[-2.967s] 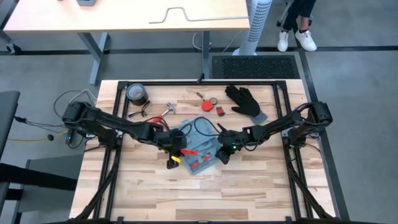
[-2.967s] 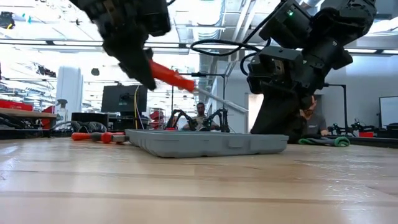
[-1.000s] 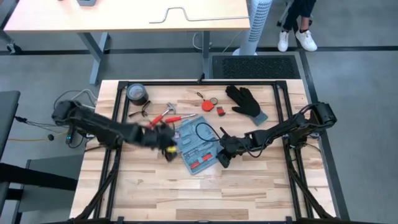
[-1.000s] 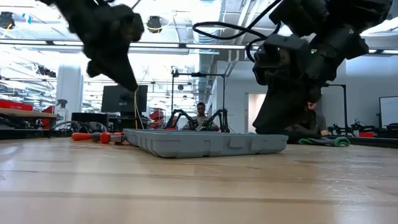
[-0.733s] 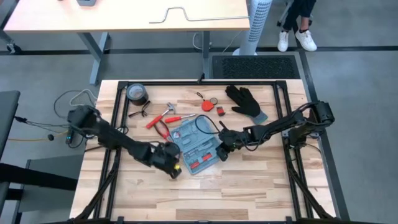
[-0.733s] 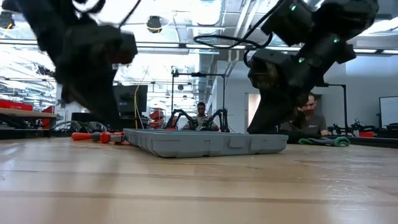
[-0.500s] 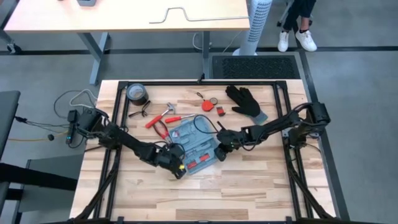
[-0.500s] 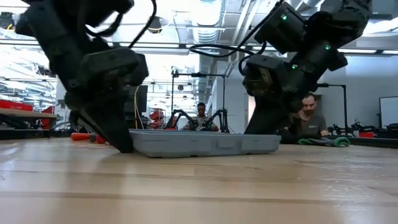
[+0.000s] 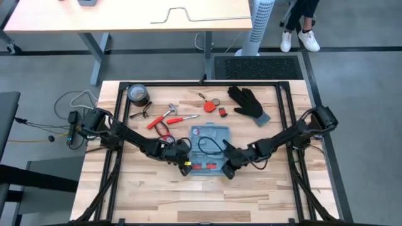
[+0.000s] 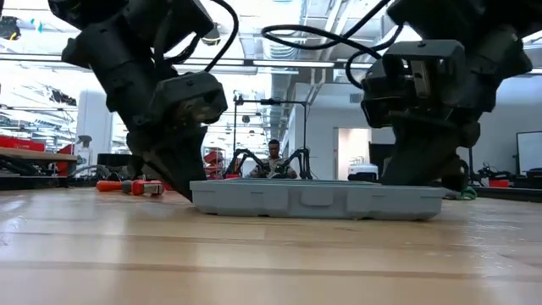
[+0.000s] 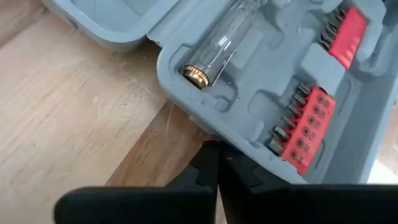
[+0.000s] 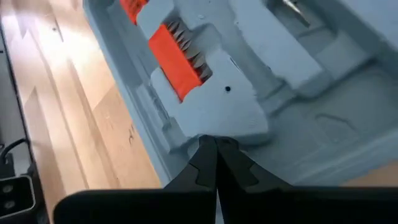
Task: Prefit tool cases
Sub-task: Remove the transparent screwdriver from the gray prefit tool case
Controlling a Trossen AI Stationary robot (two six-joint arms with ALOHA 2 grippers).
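— Low view first: what sits closest to you?

— Bare counter [image 10: 271,263], then the tool case [image 10: 318,199] lying flat on it. I have the left tool [image 10: 182,182] down at one end and the right tool [image 10: 423,174] at the other.

— Are the fingers parted?

— No. On my left wrist camera the left tool [image 11: 216,163] has both fingers pressed together, tip against the case's edge [image 11: 249,143] beside the red bit holder [image 11: 303,127]. The right tool [image 12: 216,155] is likewise closed, tip at the case's rim [image 12: 180,134].

— And from overhead?

— Tool case [image 9: 210,150] open near the counter's middle, left tool [image 9: 183,164] and right tool [image 9: 228,168] flanking its near side. Farther back lie pliers [image 9: 160,123], a tape roll [image 9: 137,95] and a black glove [image 9: 248,102].
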